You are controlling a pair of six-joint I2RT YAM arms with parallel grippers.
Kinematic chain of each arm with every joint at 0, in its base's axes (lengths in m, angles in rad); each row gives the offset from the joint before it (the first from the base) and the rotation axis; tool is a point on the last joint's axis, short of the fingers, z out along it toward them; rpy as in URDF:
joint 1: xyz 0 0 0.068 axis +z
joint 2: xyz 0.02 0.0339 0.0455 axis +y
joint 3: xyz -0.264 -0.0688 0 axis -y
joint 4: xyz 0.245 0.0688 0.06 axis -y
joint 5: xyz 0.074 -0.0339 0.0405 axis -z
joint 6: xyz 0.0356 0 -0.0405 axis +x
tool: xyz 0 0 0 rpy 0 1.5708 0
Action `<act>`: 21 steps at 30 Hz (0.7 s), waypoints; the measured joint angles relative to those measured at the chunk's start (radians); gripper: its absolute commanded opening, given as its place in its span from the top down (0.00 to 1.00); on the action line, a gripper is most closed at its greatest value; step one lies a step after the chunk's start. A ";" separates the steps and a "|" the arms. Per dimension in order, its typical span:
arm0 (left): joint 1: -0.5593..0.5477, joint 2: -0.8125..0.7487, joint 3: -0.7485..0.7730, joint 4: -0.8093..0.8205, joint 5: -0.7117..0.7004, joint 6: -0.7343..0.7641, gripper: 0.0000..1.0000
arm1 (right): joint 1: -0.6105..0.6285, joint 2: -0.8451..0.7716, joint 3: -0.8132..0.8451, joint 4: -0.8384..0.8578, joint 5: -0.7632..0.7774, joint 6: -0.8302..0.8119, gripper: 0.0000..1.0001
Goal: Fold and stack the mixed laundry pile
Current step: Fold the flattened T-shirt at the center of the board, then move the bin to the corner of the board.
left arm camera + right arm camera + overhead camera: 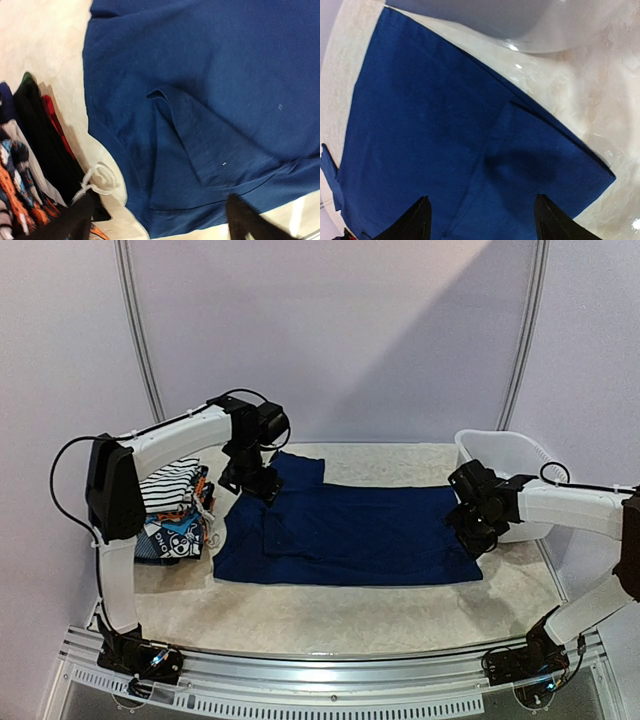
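Note:
A navy blue garment (345,532) lies spread flat across the middle of the table, with a sleeve folded in at its far left. My left gripper (260,483) hovers over that far left corner, open, nothing between its fingers; the navy cloth (210,90) fills its wrist view. My right gripper (478,537) hangs above the garment's right edge, also open and empty, with the navy cloth (445,135) beneath its fingertips (415,220). The rest of the mixed laundry pile (175,510), striped, cartoon-print and black pieces, sits stacked at the left.
A white plastic tub (505,455) stands at the right, close behind the right arm; its rim (520,25) shows in the right wrist view. A white drawstring (97,180) from the pile lies beside the navy garment's edge.

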 measured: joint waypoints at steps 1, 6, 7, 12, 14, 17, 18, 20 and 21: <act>0.000 -0.003 0.003 0.006 0.003 -0.019 0.00 | -0.001 0.001 0.018 -0.013 -0.002 -0.008 0.22; 0.000 -0.051 -0.038 0.033 0.007 -0.078 0.01 | -0.005 0.014 0.068 -0.064 -0.040 -0.042 0.16; 0.000 -0.076 -0.067 0.040 0.008 -0.087 0.00 | -0.007 0.018 0.068 -0.074 -0.056 -0.052 0.15; 0.001 -0.228 -0.232 0.101 0.061 -0.124 0.04 | -0.016 0.026 0.034 -0.093 -0.142 -0.088 0.13; 0.002 -0.276 -0.296 0.137 0.092 -0.137 0.04 | -0.021 0.026 0.000 -0.090 -0.177 -0.110 0.13; 0.002 -0.316 -0.374 0.180 0.132 -0.153 0.05 | -0.021 0.026 -0.050 -0.065 -0.243 -0.142 0.12; 0.002 -0.321 -0.394 0.191 0.141 -0.156 0.06 | -0.021 0.026 -0.064 -0.059 -0.266 -0.153 0.11; 0.002 -0.323 -0.429 0.210 0.162 -0.166 0.06 | -0.016 0.026 -0.081 -0.051 -0.311 -0.179 0.11; 0.002 -0.323 -0.441 0.219 0.172 -0.168 0.07 | -0.011 0.026 -0.082 -0.045 -0.325 -0.191 0.11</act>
